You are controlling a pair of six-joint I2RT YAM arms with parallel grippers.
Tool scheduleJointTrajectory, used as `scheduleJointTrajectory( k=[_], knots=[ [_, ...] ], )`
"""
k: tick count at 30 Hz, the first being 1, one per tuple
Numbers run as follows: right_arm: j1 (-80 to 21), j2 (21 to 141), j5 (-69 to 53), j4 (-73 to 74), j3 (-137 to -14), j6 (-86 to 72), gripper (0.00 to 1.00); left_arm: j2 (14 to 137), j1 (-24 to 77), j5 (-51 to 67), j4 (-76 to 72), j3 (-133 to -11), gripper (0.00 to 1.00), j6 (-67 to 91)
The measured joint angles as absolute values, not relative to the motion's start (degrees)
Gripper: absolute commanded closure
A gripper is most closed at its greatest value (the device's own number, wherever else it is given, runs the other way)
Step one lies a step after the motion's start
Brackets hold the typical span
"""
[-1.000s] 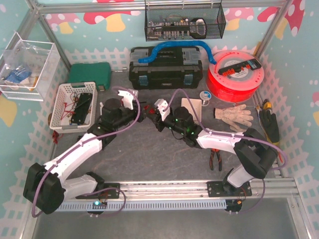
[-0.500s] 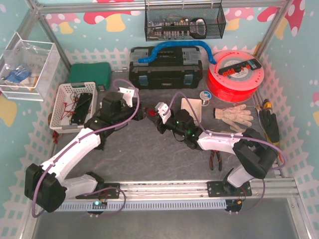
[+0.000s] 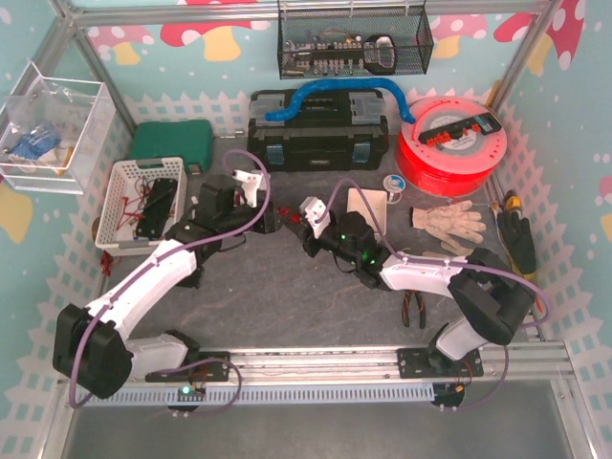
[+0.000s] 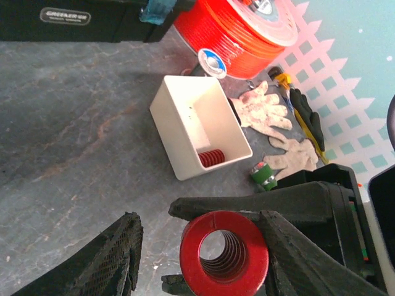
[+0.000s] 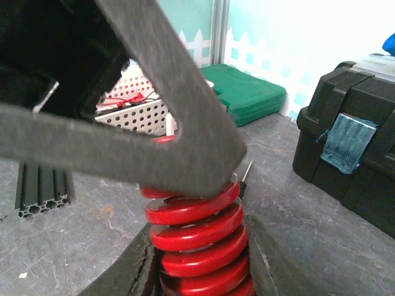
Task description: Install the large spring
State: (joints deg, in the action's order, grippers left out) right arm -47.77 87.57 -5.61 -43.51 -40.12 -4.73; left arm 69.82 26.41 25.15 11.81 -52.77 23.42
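With the right gripper (image 5: pixel 196 277) clamped on the spring (image 5: pixel 194 237), held above the table between the arms, and the left gripper (image 4: pixel 203 259) part-open astride its free end, the left should probably close squarely on the coils before any handover.

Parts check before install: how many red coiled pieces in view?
2. The large spring, clamped in the right gripper; a shorter red coil in the white bin's corner. Others may be hidden.
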Motion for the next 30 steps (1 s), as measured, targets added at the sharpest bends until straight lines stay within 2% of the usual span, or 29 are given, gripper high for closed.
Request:
scheduleJointTrajectory(
  k=[2, 5, 7, 9, 10, 11, 15, 17, 23, 30],
  knots=[
    [-47.8, 87.6, -5.6, -44.0, -40.1, -4.7, 1.00, 70.3, 26.4, 26.2, 11.8, -52.8, 0.47, 23.4],
    [-47.8, 87.6, -5.6, -44.4, -40.1, -4.8, 1.00, 70.6, 26.4, 26.9, 11.8, -52.8, 0.53, 23.4],
    [-47.8, 87.6, -5.6, -44.4, -40.1, -4.7, 1.00, 70.7, 26.4, 27.1, 11.7, -52.8, 0.65, 23.5],
    [-47.8, 87.7, -5.7, -44.3, -40.1, -4.7, 1.00, 70.7, 26.4, 27.7, 11.4, -52.8, 0.84, 23.6],
    [-47.8, 87.8, -5.7, -44.3, -40.1, -4.7, 0.97, 70.7, 26.5, 27.8, 11.2, -52.8, 0.94, 23.3],
    [-47.8, 87.8, -5.8, -44.3, -40.1, -4.7, 0.88, 70.7, 26.5, 27.9, 11.2, -52.8, 1.00, 23.4],
    [-47.7, 87.9, -5.9, -44.2, -40.1, -4.7, 0.37, 70.6, 26.2, 28.3, 11.1, -52.8, 1.00, 23.3],
    [-47.8, 87.8, -6.3, -43.9, -40.1, -5.1, 0.24, 70.6, 25.4, 27.9, 11.1, -52.8, 1.00, 23.1],
    [-48.1, 81.8, -5.5, -37.1, -38.3, -5.5, 0.02, 70.6, 16.8, 14.7, 14.0, -54.2, 1.00, 21.6],
    [-48.1, 68.7, -2.4, -29.8, -33.5, -5.4, 0.01, 72.2, 9.3, -4.5, 14.9, -56.1, 1.00, 20.3]
  ],
)
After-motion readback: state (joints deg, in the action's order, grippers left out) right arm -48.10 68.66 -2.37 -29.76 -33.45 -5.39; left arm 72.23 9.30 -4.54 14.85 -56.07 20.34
